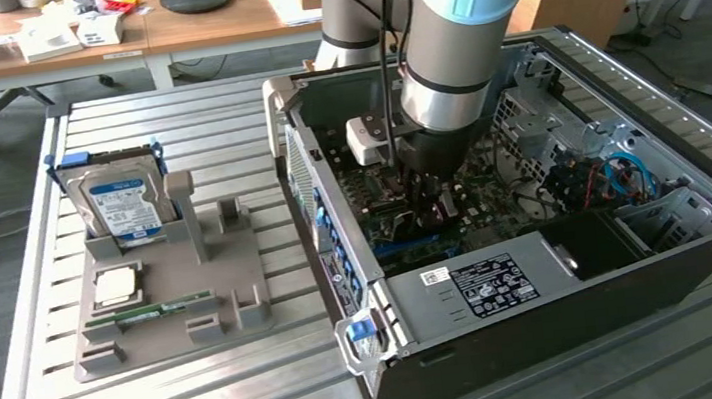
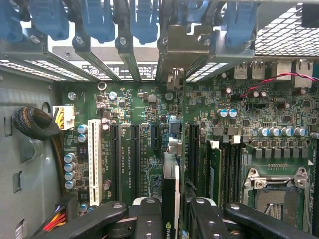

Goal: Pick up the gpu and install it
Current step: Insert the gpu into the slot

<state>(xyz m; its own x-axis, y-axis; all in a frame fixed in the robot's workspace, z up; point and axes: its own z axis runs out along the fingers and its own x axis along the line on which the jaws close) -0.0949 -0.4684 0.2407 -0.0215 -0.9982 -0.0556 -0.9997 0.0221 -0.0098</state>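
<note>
arm lowered upright, hand (image 2: 170, 219) clamped shut

Bright even daylight, soft shadows inside case (image 1: 681, 223); wrist view sharp, slight glare on blue clips (image 2: 94, 20).

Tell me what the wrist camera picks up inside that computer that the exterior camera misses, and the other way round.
Wrist view: the gripper shut on the gpu, held edge-on above the motherboard, close to its long black expansion slots; an empty processor socket is also there.

Exterior view: the whole scene, with the arm reaching down into the open computer case, and beside it a grey holder tray carrying a hard drive.

Both: the green board inside the case.
</note>
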